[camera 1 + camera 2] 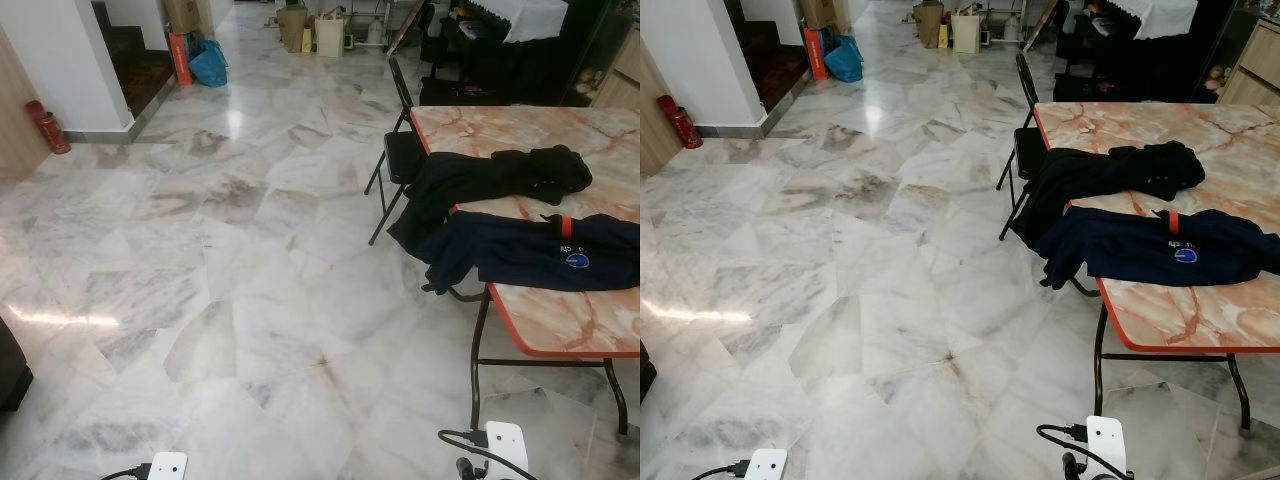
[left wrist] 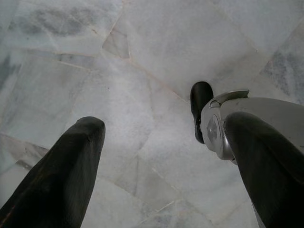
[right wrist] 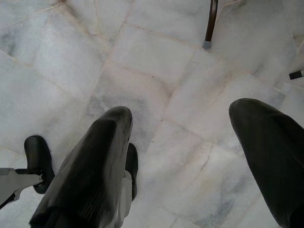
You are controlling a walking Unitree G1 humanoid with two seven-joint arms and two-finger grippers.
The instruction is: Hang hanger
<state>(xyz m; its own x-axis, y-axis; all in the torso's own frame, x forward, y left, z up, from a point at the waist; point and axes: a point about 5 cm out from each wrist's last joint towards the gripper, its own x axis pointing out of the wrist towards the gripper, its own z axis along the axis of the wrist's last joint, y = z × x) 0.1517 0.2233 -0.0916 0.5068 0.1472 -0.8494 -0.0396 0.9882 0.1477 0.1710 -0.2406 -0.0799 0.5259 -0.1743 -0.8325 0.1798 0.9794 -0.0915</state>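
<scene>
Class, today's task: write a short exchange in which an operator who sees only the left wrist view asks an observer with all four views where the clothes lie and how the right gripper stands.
Operator: I see the left gripper open over the marble floor. Where are the clothes?
Observer: On the table to the robot's right: a black garment and, nearer the robot, a navy garment. Both droop over the table's left edge.
Operator: And the right gripper?
Observer: The right gripper is open, holding nothing, over the floor near a table leg.
</scene>
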